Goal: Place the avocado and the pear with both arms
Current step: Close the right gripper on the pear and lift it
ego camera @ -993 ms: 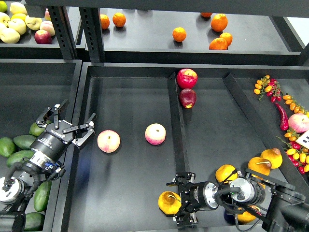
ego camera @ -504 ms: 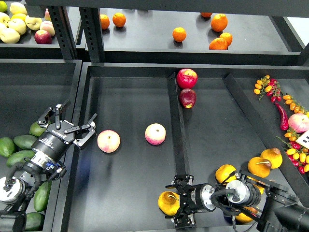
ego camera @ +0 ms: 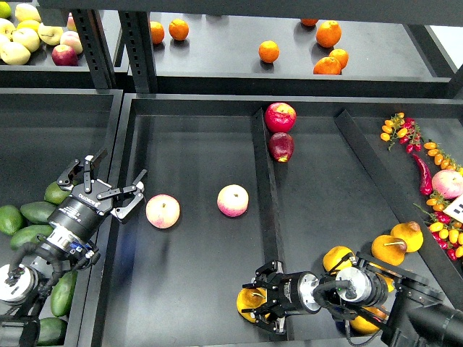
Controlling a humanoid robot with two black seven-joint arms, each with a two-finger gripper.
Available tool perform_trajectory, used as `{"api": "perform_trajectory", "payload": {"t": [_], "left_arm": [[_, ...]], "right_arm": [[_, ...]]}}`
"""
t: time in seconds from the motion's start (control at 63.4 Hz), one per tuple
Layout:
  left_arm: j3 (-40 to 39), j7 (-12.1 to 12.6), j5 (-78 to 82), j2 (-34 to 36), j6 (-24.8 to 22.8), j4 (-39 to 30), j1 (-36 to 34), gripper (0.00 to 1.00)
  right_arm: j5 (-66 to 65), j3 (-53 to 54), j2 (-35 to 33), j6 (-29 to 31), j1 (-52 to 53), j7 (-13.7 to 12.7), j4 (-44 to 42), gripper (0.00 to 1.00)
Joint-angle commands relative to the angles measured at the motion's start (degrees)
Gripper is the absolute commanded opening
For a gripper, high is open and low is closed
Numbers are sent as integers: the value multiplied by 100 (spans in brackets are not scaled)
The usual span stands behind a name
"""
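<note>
Several dark green avocados (ego camera: 36,212) lie in the left bin. My left gripper (ego camera: 105,184) hovers just right of them, above the bin's edge, open and empty. A yellow-orange pear (ego camera: 244,302) lies on the middle tray's floor near its front edge. My right gripper (ego camera: 262,302) reaches in from the right, its two fingers above and below the pear and tight against it. More pears (ego camera: 388,249) lie in the right compartment beside the right arm.
Two pink-and-yellow apples (ego camera: 163,211) (ego camera: 233,200) lie mid-tray. Two red apples (ego camera: 280,116) sit by the divider (ego camera: 268,210). Oranges (ego camera: 268,51) are on the back shelf. Chillies and small tomatoes (ego camera: 423,173) lie at the right.
My right gripper has slid left onto the pear and its fingers have narrowed around it. The left gripper has barely moved.
</note>
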Motion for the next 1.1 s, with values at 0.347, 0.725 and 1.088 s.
{"api": "perform_trajectory", "payload": {"t": [0.347, 0.725, 1.088], "left_arm": [[5, 0, 9, 0, 0, 18, -7, 99], [23, 0, 114, 0, 0, -35, -7, 99], [14, 0, 123, 0, 0, -17, -7, 99]], "right_arm": [[18, 598, 13, 35, 31, 1, 111, 17], [0, 1380, -522, -202, 118, 1, 752, 17], [-26, 1380, -1656, -176, -469, 1, 1306, 18]]}}
